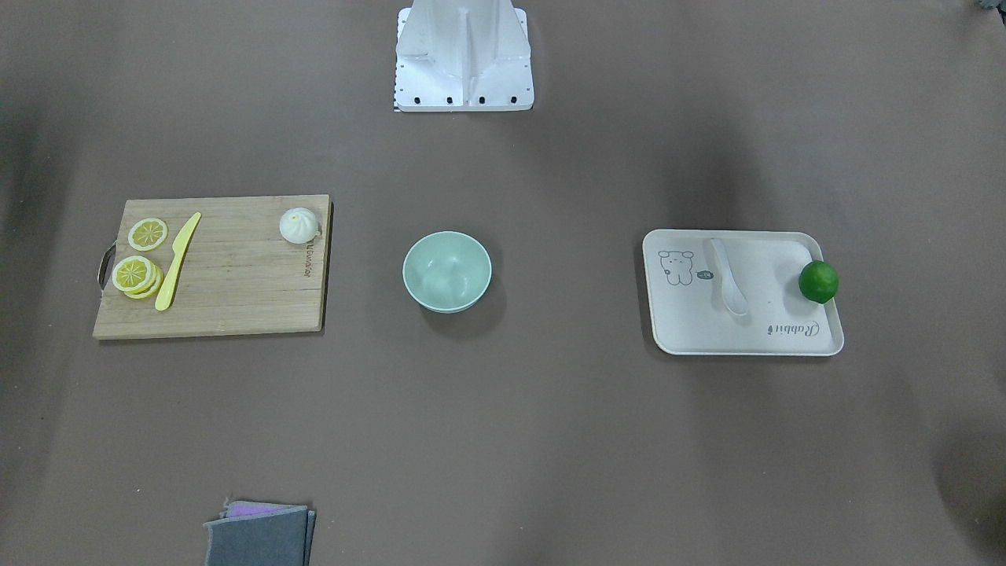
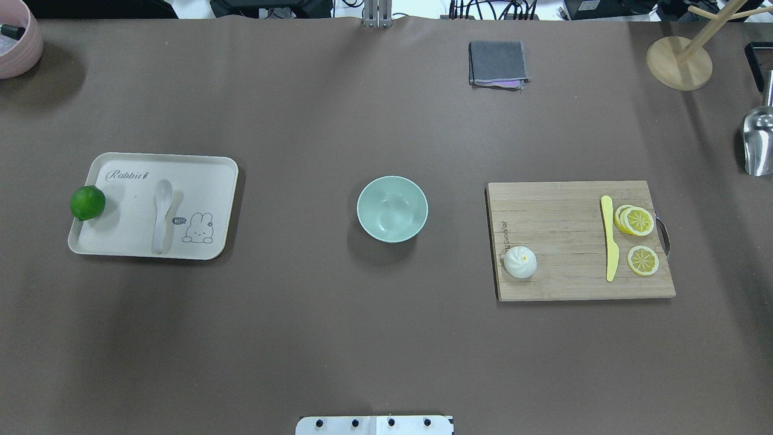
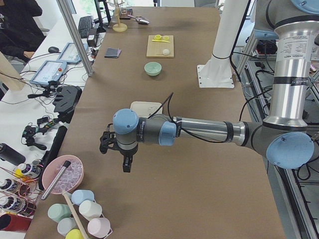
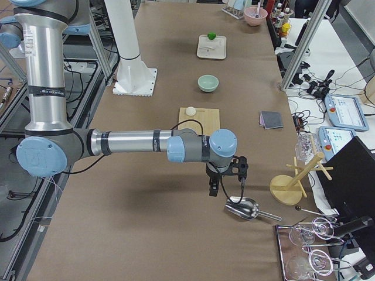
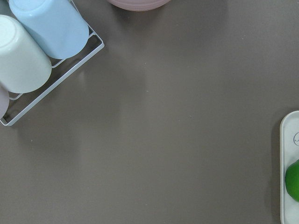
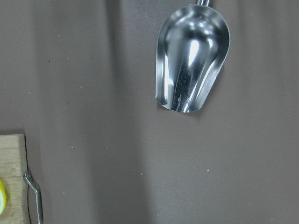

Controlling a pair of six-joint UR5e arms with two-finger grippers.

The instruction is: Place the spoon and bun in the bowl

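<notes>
On brown table (image 2: 302, 338), desks (image 3: 15, 107) beside | one bowl (image 2: 392, 209), one bun (image 2: 520, 263), one spoon (image 2: 162, 211), one lime (image 2: 87, 202) | left gripper (image 3: 126, 167), right gripper (image 4: 215, 190): wide open

table (image 2: 386, 338): brown surface, you will find it matte throughout.
centre: your mint bowl (image 2: 392, 209), standing alone.
robot's left: cream tray (image 2: 127, 237), well apart from it.
robot's right: wooden cutting board (image 2: 561, 229).
far edge: folded grey cloth (image 2: 497, 63), wooden stand (image 2: 679, 63).
ends: metal scoop (image 2: 758, 142), pink basin (image 2: 18, 45).
</notes>
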